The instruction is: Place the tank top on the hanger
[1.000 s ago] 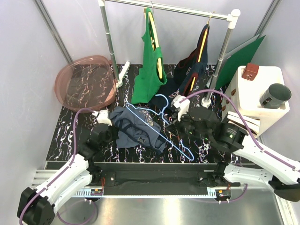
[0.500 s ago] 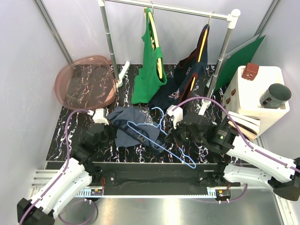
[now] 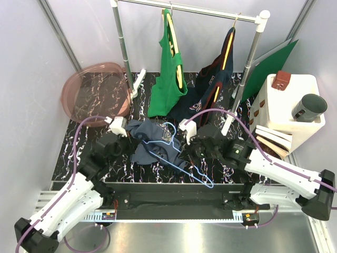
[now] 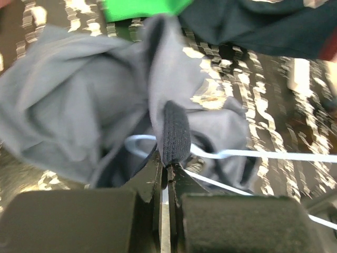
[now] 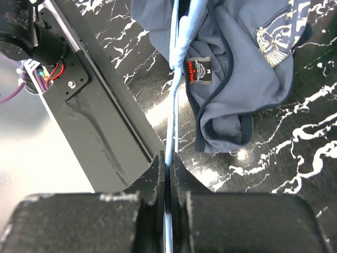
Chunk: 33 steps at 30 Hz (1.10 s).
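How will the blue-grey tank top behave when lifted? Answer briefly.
Likely floppy: the tank top lies crumpled in folds and would sag from the left end effector pinching its dark hem. Probably light, being thin fabric. It may snag the hanger running into it.

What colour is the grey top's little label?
The label is black and red; clearest in right wrist view.

The tank top (image 3: 145, 150) lies bunched at mid-tabletop (image 3: 84, 145), with the hanger (image 5: 180, 45) slanting across it toward the near right. The left gripper (image 4: 168, 171) sits at the garment's left edge, the right gripper (image 5: 167, 163) just to its right. Behind them stands a rail (image 3: 210, 10) with two hung garments (image 3: 167, 79). A basin (image 3: 79, 84) lies rear left, and a box (image 3: 284, 105) bearing a cup (image 3: 309, 107) stands at right.
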{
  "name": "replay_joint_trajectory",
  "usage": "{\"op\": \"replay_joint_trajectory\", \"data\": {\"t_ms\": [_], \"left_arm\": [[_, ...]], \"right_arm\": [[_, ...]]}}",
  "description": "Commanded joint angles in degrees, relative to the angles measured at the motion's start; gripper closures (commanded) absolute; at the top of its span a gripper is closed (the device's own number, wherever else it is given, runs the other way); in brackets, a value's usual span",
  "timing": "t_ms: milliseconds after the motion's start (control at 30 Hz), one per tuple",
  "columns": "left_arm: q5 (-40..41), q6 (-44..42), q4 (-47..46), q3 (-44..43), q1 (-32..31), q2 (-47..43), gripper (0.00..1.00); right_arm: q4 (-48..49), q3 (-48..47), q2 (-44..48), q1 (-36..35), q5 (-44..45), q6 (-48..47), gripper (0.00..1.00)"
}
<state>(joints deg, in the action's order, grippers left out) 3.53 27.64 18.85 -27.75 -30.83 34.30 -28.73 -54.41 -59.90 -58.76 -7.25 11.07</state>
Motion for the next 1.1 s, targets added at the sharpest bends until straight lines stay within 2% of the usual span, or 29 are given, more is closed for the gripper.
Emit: {"op": "replay_joint_trajectory", "data": {"t_ms": [0,167,200,233,300,333,433,467,600,767,1033,1067], "left_arm": [[-10.1,-3.3,-1.2,-6.2,-2.0,2.3,1.0],[-15.7,-7.0,1.1,-11.7,-5.4,5.7,1.0],[-18.1,-7.5,1.8,-12.6,-5.7,6.1,0.97],[-18.8,-7.9,3.5,-13.4,-6.1,6.6,0.73],[-16.6,-8.8,5.7,-15.1,-6.9,6.2,0.45],[-15.0,-8.8,7.8,-15.2,-7.0,5.4,0.22],[-7.5,-9.4,12.2,-16.5,-7.0,0.2,0.03],[-4.7,-9.9,13.1,-17.1,-6.9,-3.2,0.01],[-3.7,-12.7,15.2,-20.2,-7.0,-10.2,0.01],[-5.5,-14.7,14.8,-20.8,-6.9,-10.9,0.06],[-14.8,-15.0,-3.7,-12.0,-7.1,-9.5,0.12],[-18.3,-15.2,-5.7,-9.6,-7.0,-10.0,0.12]], "right_arm": [[8.5,0.7,-1.8,0.0,-2.2,-1.3,1.0],[10.6,0.7,-2.2,0.0,-2.1,-2.3,1.0],[10.7,0.7,-2.1,0.0,-1.8,-2.6,1.0],[10.8,0.7,-1.8,-0.1,-1.8,-2.9,1.0],[10.7,0.7,-0.9,0.0,-2.2,-3.4,1.0],[10.8,0.8,-0.4,0.0,-2.4,-3.4,1.0],[10.7,1.1,1.6,-0.1,-3.2,-4.1,1.0],[10.7,1.2,2.1,0.0,-3.4,-4.6,1.0],[10.7,1.1,3.6,0.0,-5.0,-5.4,1.0],[10.8,-0.1,3.5,0.1,-9.8,-7.2,1.0],[9.5,-1.3,4.1,1.4,-17.5,-8.6,1.0],[9.3,-1.2,4.2,1.8,-18.3,-8.7,1.0]]}}
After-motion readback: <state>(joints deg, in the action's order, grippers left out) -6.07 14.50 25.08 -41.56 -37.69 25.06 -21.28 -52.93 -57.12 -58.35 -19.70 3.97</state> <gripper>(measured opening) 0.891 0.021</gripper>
